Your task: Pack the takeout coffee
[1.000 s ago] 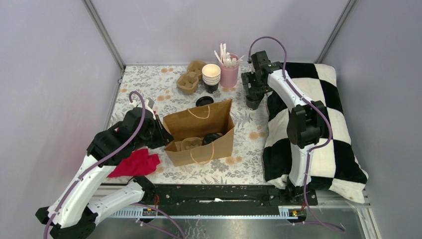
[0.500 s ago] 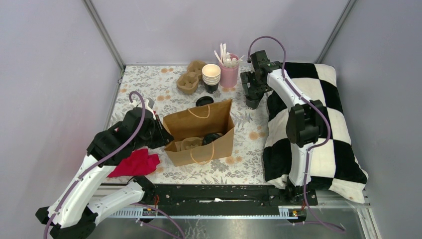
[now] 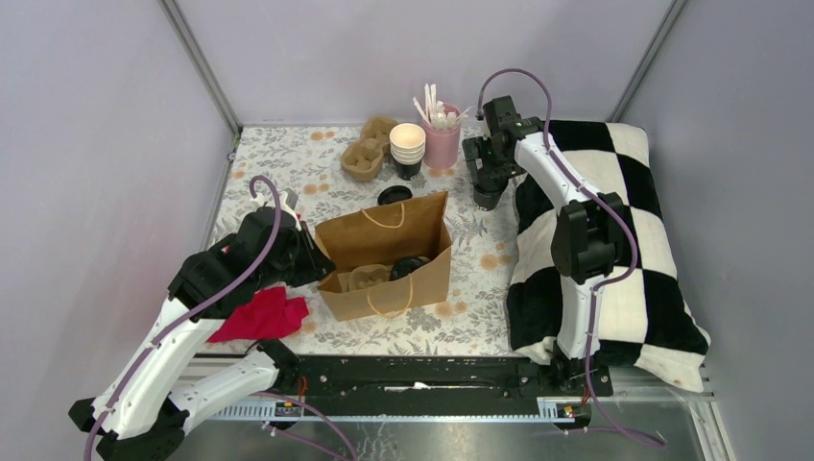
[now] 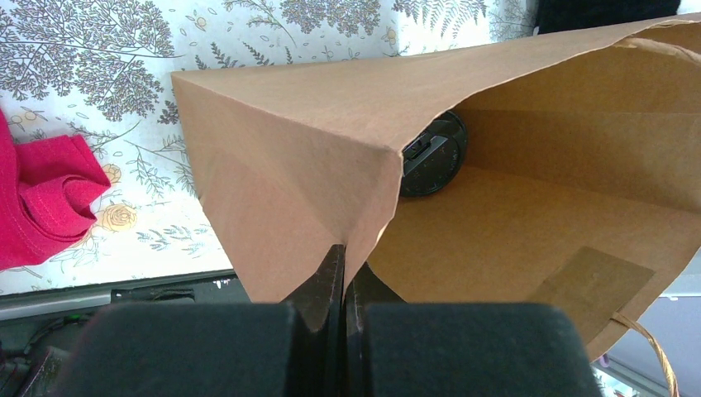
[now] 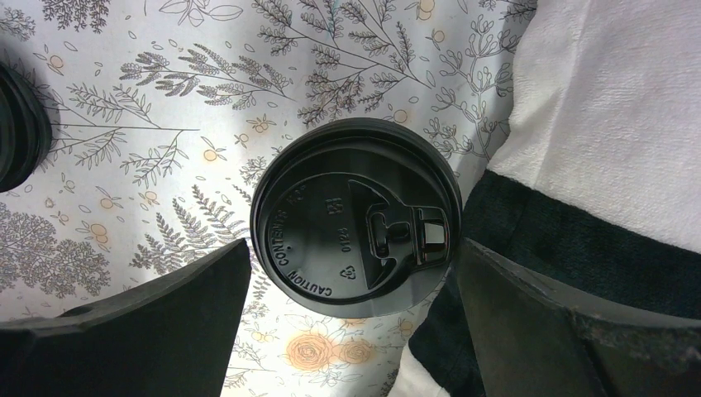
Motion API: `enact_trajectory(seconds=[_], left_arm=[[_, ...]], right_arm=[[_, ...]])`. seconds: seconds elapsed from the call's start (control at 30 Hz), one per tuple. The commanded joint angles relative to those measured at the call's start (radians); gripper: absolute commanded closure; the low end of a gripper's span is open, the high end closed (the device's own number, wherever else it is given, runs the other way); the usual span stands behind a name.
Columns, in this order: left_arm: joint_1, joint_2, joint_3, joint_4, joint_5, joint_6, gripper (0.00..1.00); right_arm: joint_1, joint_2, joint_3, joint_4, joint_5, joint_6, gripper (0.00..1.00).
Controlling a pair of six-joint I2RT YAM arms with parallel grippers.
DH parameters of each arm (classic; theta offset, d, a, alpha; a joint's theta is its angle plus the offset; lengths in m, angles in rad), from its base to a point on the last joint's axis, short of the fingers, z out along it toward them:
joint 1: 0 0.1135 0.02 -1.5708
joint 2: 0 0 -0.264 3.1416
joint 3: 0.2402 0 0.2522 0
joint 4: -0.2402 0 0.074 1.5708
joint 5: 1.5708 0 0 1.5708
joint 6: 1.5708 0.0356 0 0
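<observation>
The takeout coffee (image 5: 357, 217), a black cup with a round black lid, stands on the flowered tablecloth against the checked pillow's edge; it also shows in the top view (image 3: 488, 200). My right gripper (image 5: 355, 318) is open above it, with one finger (image 5: 165, 322) on each side of the lid and not touching it. My left gripper (image 4: 344, 265) is shut on the left edge of the brown paper bag (image 4: 314, 124), which stands open at mid-table (image 3: 389, 240). A second lidded cup (image 4: 434, 157) sits inside the bag.
A black-and-white checked pillow (image 3: 614, 250) fills the right side. At the back are a stack of lidless cups (image 3: 407, 144), a pink cup of stirrers (image 3: 442, 142), a cardboard carrier (image 3: 370, 152) and loose black lids (image 3: 394, 196). A red cloth (image 3: 261, 315) lies by my left arm.
My right gripper has shifted slightly left over the coffee cup. My left gripper and the bag have not moved.
</observation>
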Motion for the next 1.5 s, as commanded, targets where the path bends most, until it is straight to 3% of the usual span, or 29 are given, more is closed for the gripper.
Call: enact_trajectory(seconds=[0.0, 0.37, 1.13, 1.47], left_arm=[[-0.001, 0.014, -0.009, 0.000, 0.007, 0.009, 1.00], [-0.001, 0.014, -0.003, -0.002, 0.006, 0.016, 1.00], [-0.001, 0.017, -0.011, 0.001, 0.009, 0.016, 1.00], [-0.001, 0.009, -0.015, 0.001, 0.010, 0.015, 1.00]], right_arm=[[-0.003, 0.005, 0.054, -0.020, -0.012, 0.000, 0.02], [-0.003, 0.046, 0.089, -0.038, -0.016, 0.003, 0.09], [-0.003, -0.010, 0.040, -0.022, -0.011, 0.003, 0.05], [-0.004, -0.024, 0.013, -0.007, -0.028, 0.000, 0.12]])
